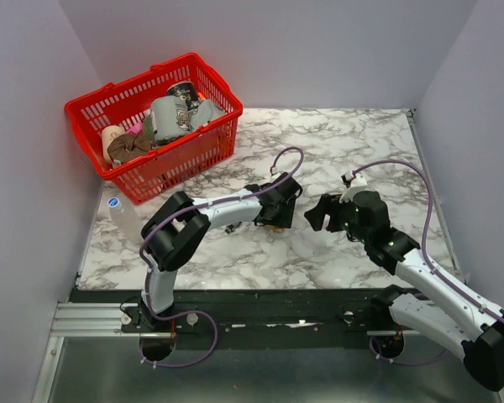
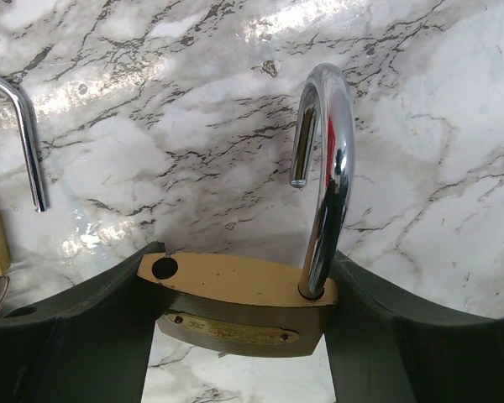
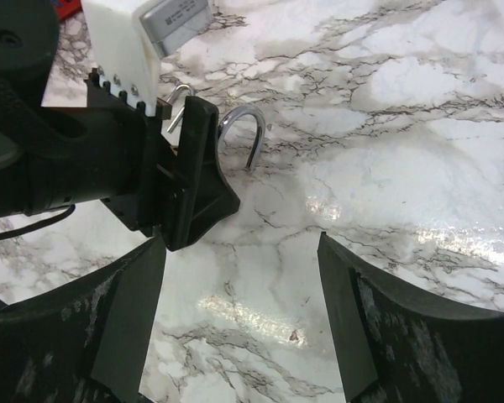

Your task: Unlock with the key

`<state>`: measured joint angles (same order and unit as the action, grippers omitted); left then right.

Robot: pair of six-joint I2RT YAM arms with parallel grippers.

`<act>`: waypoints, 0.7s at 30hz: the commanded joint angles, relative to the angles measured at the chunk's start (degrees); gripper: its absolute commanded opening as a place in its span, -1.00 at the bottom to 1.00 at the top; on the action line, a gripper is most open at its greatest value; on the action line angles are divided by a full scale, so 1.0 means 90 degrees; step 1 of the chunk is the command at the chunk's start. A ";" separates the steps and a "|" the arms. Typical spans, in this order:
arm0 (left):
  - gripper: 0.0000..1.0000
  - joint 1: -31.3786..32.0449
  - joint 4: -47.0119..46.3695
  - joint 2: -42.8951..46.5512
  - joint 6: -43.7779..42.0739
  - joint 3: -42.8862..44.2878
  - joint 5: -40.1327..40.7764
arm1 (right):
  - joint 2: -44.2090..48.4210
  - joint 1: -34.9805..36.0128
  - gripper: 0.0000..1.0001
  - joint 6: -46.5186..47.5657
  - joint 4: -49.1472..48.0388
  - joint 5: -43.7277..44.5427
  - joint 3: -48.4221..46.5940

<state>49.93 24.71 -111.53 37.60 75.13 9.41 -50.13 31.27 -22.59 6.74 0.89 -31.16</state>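
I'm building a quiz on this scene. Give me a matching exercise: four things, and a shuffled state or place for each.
1 left gripper
2 right gripper
3 padlock shackle
4 red basket

a far left corner of the table
b open, nothing between the fingers
c free end out of its hole
d shut on the brass padlock

Pairs: 1-d, 2-b, 3-c, 4-a

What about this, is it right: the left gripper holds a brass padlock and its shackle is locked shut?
Not quite. The left gripper does hold the brass padlock, but its shackle is open, one end lifted clear of the body. The left wrist view shows it.
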 commanded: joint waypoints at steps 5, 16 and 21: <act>-0.24 -0.0030 0.1229 -0.0685 -0.0126 -0.0047 -0.0128 | 0.0374 -0.0027 0.63 -0.0058 0.0198 0.0175 0.0161; 0.32 -0.0021 0.1317 -0.0714 -0.0194 0.0011 -0.0088 | 0.0462 -0.0027 0.63 -0.0068 0.0198 0.0087 0.0181; 0.48 -0.0021 0.1297 -0.0665 -0.0194 -0.0008 -0.0040 | 0.0521 -0.0027 0.63 -0.0068 0.0188 0.0077 0.0200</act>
<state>50.00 28.80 -113.19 35.53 77.91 9.63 -46.48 31.27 -22.70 7.44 0.93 -30.30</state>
